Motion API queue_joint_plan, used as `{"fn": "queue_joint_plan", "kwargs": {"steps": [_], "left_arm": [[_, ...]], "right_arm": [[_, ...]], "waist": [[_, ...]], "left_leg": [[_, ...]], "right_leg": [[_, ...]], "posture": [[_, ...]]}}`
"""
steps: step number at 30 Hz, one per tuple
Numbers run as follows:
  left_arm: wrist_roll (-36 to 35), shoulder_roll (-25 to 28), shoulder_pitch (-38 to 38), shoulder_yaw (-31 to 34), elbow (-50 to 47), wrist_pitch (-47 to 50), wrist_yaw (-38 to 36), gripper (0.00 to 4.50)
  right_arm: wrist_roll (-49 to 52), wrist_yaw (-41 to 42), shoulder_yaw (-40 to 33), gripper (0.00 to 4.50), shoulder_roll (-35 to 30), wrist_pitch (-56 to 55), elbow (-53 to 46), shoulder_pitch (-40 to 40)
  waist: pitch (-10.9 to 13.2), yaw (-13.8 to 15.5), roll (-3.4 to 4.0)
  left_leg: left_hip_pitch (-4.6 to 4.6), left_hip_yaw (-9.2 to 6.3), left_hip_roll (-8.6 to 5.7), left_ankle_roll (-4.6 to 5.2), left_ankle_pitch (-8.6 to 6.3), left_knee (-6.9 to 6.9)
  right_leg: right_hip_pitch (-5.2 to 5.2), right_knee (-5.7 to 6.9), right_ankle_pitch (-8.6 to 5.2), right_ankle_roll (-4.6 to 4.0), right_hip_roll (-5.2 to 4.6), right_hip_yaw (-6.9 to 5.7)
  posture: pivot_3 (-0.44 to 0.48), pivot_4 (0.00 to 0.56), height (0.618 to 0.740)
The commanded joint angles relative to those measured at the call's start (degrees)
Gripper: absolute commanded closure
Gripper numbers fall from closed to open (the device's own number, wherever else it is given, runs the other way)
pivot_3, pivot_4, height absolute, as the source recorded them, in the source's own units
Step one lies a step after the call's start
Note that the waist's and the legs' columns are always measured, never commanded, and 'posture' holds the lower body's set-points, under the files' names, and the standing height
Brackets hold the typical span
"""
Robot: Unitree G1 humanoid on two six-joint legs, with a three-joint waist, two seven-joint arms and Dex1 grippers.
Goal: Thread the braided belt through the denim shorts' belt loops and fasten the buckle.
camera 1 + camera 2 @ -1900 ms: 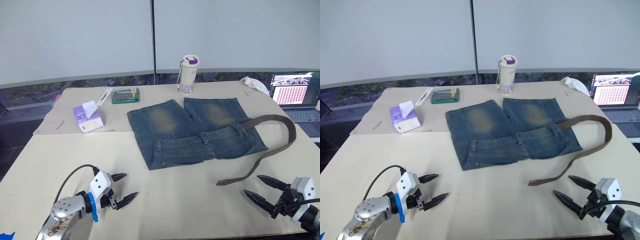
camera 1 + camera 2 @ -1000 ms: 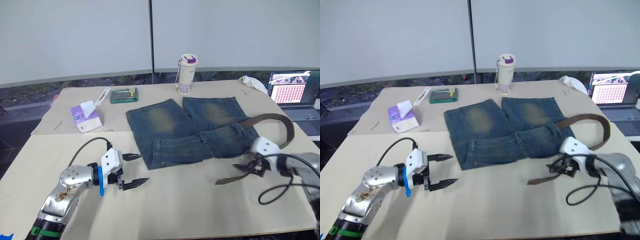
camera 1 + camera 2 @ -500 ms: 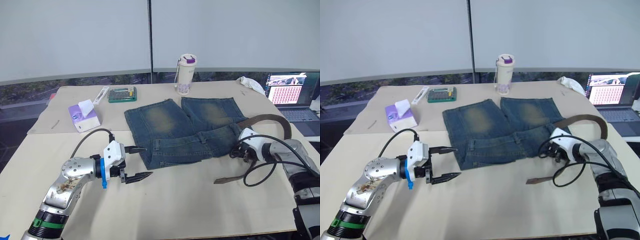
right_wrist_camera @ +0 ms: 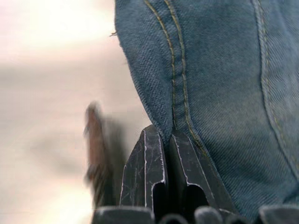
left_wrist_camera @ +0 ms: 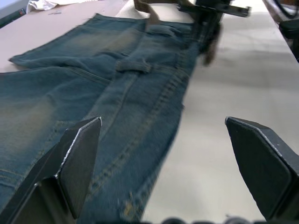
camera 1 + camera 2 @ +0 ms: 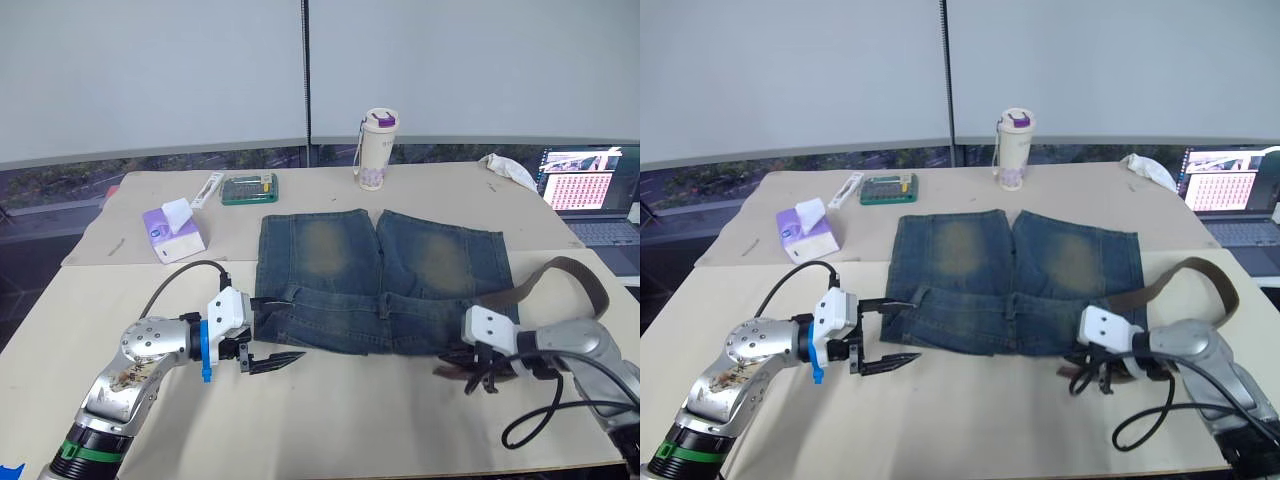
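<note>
R gripper [image 4: 168, 154] is pinched shut on the denim shorts [image 6: 380, 280], gripping the waistband corner on my right side; fabric edge w/ double seam runs right into the closed tips in R wrist view. L gripper [image 6: 268, 335] is spread wide, not holding anything, at the waistband corner on my left side; upper finger lies over the denim edge, lower finger over bare table [image 6: 330, 420]. Can't tell if it touches the cloth.

Shorts lie flat mid-table, waistband toward me, legs pointing away. One belt loop [image 5: 133, 66] visible on the waistband in L wrist view.

Braided belt [image 6: 560, 285] is on my right: arcs from the shorts' right edge out over the table and back toward R gripper. Its near end sits just beside R gripper, blurred. Buckle not made out.

Far side of table: tissue pack [image 6: 175, 232], green box [image 6: 250, 190], bottle [image 6: 376, 149], white cloth [image 6: 510, 168]. Laptop [image 6: 590, 195] at far right.
</note>
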Motion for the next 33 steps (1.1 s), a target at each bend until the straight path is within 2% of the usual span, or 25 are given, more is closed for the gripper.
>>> {"fn": "queue_joint_plan", "kwargs": {"steps": [1, 2, 5, 12, 17, 25, 29, 33], "left_arm": [[-0.5, 0.4, -1.1, 0.0, -1.4, -0.3, -0.6, 0.0], [-0.5, 0.3, -1.1, 0.0, -1.5, -0.2, -0.6, 0.0], [-0.4, 0.5, -1.3, -0.5, -1.1, -0.4, -1.5, 0.0], [-0.2, 0.3, -1.1, -1.7, -2.1, -0.1, -1.8, 0.0], [0.1, 0.1, -1.3, -2.9, -2.5, -0.2, -1.9, 0.0], [0.4, 0.5, -1.6, -3.6, -2.4, -0.5, -2.0, 0.0], [0.6, 0.5, -1.6, -3.9, -2.7, -0.7, -2.1, 0.0], [-0.4, 0.8, -1.0, -3.9, -3.7, 0.2, -3.0, 0.0]], "right_arm": [[2.7, -0.6, -3.1, 4.11, -0.9, 1.7, -4.7, 2.9], [3.6, -0.4, -4.1, 3.89, -1.2, 2.5, -5.6, 3.5], [10.3, 2.7, -12.2, 2.74, -4.6, 7.8, -10.2, 6.0], [18.1, 12.2, -23.9, 0.4, -11.2, 11.6, -10.7, 14.7], [16.5, 14.3, -21.6, 0.4, -11.5, 7.3, -12.6, 20.0], [8.9, 8.7, -12.5, 0.4, -10.1, 0.7, -9.0, 15.8], [6.3, 9.4, -9.9, 1.49, -11.3, -2.2, -6.9, 15.5], [6.2, 9.7, -9.7, 2.9, -11.6, -3.3, -6.1, 15.4]], "waist": [[0.0, 0.0, 0.0], [0.0, 0.1, 0.01], [0.1, 0.2, 0.08], [0.3, 0.1, -0.13], [0.4, 0.0, -0.21], [0.4, 0.1, -0.21], [0.4, 0.3, -0.21], [0.4, 0.1, -0.22]], "left_leg": [[-0.01, 0.01, -0.01, 0.0, 0.0, 0.0], [-0.01, 0.01, -0.01, 0.0, 0.0, 0.0], [-0.07, 0.0, -0.06, 0.0, 0.0, 0.02], [-0.05, 0.0, -0.04, 0.02, 0.0, 0.05], [-0.05, 0.04, -0.03, 0.02, -0.01, 0.05], [-0.03, 0.08, -0.09, 0.02, 0.0, 0.06], [-0.03, 0.06, -0.11, 0.01, 0.0, 0.1], [-0.03, 0.07, -0.1, 0.01, 0.0, 0.1]], "right_leg": [[-0.01, 0.0, 0.0, 0.0, 0.0, 0.0], [-0.02, 0.0, 0.0, 0.0, 0.02, 0.0], [-0.04, -0.01, 0.0, 0.01, 0.01, 0.0], [0.03, -0.07, 0.0, 0.01, 0.02, -0.02], [0.03, -0.06, -0.01, 0.02, 0.01, -0.01], [0.02, -0.02, -0.02, 0.05, 0.01, -0.01], [0.03, -0.02, -0.03, 0.05, 0.01, -0.03], [0.03, -0.02, -0.03, 0.05, 0.01, -0.02]], "posture": [[0.0, 0.15, 0.74], [0.0, 0.15, 0.74], [0.0, 0.15, 0.74], [0.0, 0.15, 0.74], [0.0, 0.15, 0.74], [0.0, 0.15, 0.74], [0.0, 0.15, 0.74], [0.0, 0.15, 0.74]]}}
